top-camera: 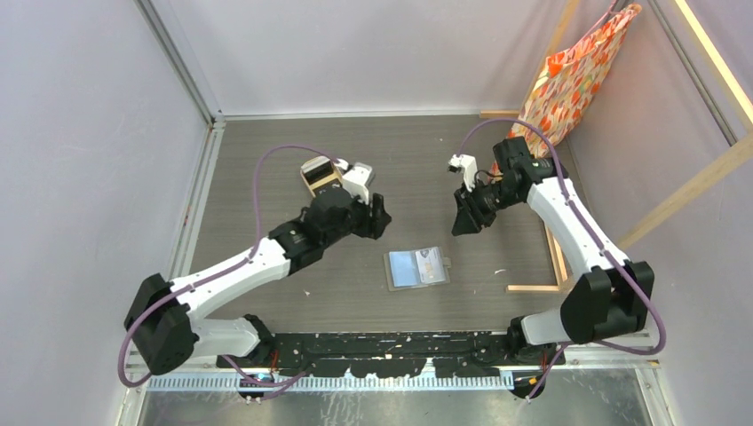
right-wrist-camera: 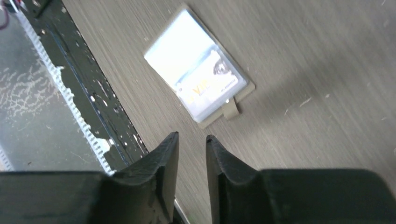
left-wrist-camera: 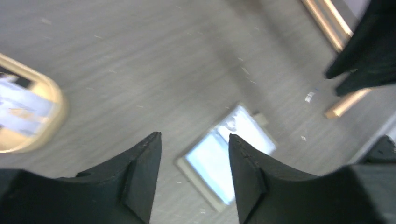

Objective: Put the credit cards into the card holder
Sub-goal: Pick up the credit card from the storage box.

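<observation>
One grey-brown fold-over card holder (top-camera: pixel 417 266) lies open and flat on the grey wood-grain tabletop (top-camera: pixel 266 151), below two black hands.
Its clear bluish sleeves face up, and one pale credit card (right-wrist-camera: pixel 210 86) with gold lettering shows inside. The left hand (left-wrist-camera: pixel 194 136) has its fingers apart and the right hand (right-wrist-camera: pixel 192 136) slightly apart; both are empty. One tan oval tray (left-wrist-camera: pixel 60 105) holds pale cards (left-wrist-camera: pixel 21 100), too blurred to count.
</observation>
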You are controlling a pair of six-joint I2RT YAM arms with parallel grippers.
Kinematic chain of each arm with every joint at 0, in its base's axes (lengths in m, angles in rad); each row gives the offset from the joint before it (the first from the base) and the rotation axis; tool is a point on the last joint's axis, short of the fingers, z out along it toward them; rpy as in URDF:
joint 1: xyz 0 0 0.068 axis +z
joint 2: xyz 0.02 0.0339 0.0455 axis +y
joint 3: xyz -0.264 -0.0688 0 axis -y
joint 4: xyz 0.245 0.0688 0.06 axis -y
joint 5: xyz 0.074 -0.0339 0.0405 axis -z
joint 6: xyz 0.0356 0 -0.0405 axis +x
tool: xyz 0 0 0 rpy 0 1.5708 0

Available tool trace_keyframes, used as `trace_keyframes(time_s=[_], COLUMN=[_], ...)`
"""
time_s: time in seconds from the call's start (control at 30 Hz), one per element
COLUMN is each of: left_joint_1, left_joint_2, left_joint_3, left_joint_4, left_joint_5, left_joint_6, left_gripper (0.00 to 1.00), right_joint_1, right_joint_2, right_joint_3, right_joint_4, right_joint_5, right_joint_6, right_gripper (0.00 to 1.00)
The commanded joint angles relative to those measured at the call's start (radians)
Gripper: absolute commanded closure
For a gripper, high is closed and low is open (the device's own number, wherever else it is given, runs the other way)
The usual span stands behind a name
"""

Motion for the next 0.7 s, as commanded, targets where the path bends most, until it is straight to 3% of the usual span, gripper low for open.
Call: trace_keyframes(time_s=[0.0,0.07,0.17,0.3,0.5,0.67], left_joint_1=[0.115,0.176,0.25,0.326,0.41,0.528], left_joint_2=[-0.068,-0.084,-0.071,0.024,0.202,0.422], left_joint_3=[0.043,0.035,0.04,0.109,0.201,0.487], left_joint_4=[-0.111,-0.097,-0.062,-0.056,-0.002,-0.271], left_joint_5=[-0.062,-0.054,-0.039,-0.037,0.002,0.133], left_joint_6=[0.215,0.255,0.315,0.412,0.721,0.752], left_gripper=[0.38,0.22,0.04,0.02,0.01,0.0], right_joint_1=[0.007,0.007,0.012,0.012,0.012,0.001], right_joint_2=[-0.07,-0.066,-0.03,0.027,0.053,0.064], right_joint_3=[0.095,0.131,0.169,0.177,0.139,0.124], right_joint_4=[0.033,0.044,0.045,0.032,0.003,0.01], right_joint_5=[-0.111,-0.139,-0.18,-0.22,-0.216,-0.194], right_joint_6=[-0.032,-0.039,-0.049,-0.084,-0.139,-0.145], right_gripper=[0.61,0.52,0.52,0.52,0.52,0.52])
